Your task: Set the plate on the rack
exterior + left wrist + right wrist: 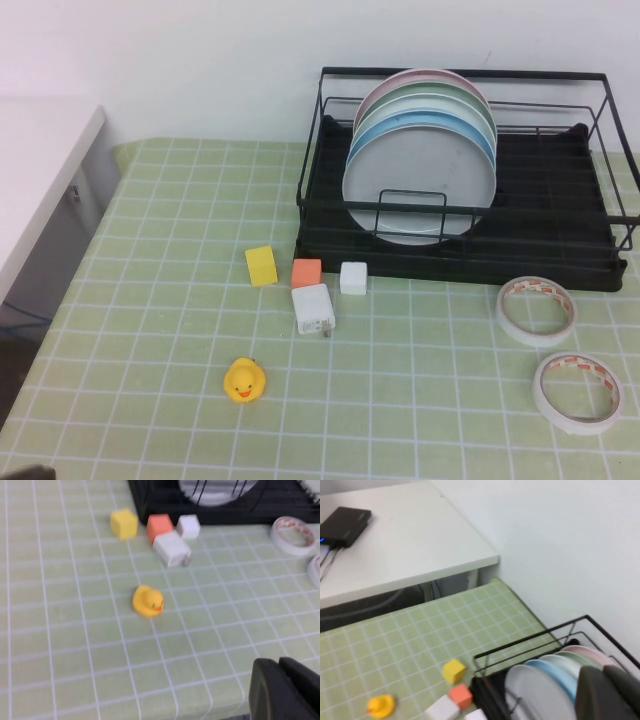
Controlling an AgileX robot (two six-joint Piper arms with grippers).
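The pale grey plate [418, 185] stands upright in the front slot of the black wire rack [560, 255], ahead of a light blue, a pale green and a pink plate. It also shows in the right wrist view [535, 695], and its lower edge shows in the left wrist view [215, 490]. Neither gripper shows in the high view. My right gripper [607, 685] is held high, well short of the rack [530, 645] and the stacked plates, fingers together and empty. My left gripper [279, 680] is over the table's near edge, fingers together and empty.
On the green checked cloth in front of the rack lie a yellow block [261, 266], an orange block [306, 272], a small white cube [353, 278], a white charger [313, 309] and a yellow duck [243, 380]. Two tape rolls [536, 310] [575, 392] lie at right.
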